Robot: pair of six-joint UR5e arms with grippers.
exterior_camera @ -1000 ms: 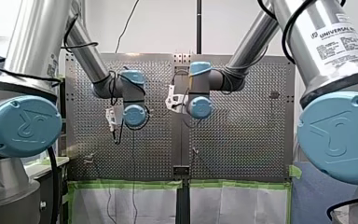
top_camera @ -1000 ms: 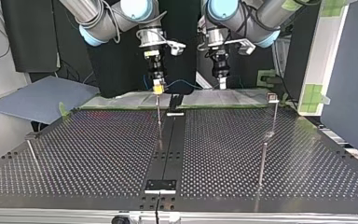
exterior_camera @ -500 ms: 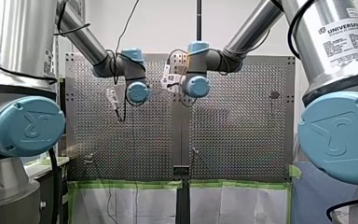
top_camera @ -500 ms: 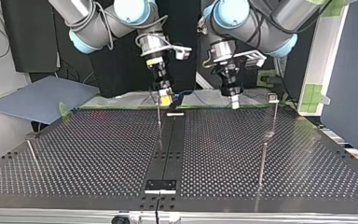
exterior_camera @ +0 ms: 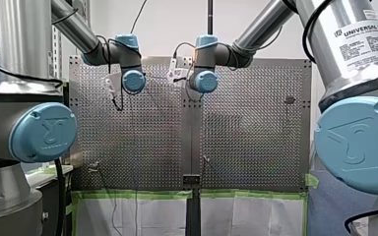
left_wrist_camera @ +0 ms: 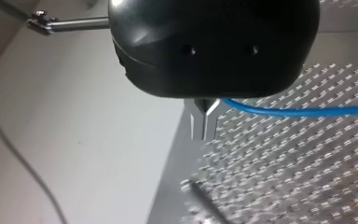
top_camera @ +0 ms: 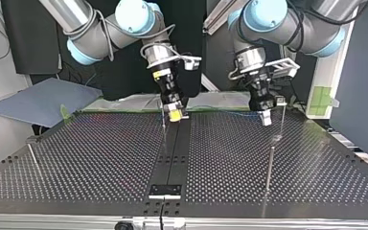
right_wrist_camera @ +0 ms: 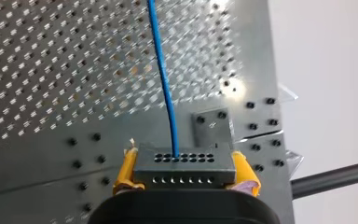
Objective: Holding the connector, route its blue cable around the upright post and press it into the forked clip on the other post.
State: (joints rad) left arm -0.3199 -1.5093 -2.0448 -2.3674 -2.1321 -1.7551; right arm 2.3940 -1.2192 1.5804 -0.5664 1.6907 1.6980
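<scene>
My right fingers (right_wrist_camera: 127, 170) clamp the connector (right_wrist_camera: 185, 165), blue cable (right_wrist_camera: 161, 70) leading away.

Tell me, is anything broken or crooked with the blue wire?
Nothing stands out. The connector sits square in my right gripper, the blue cable leaves it straight with no kink, and my left gripper holds it further along.
</scene>
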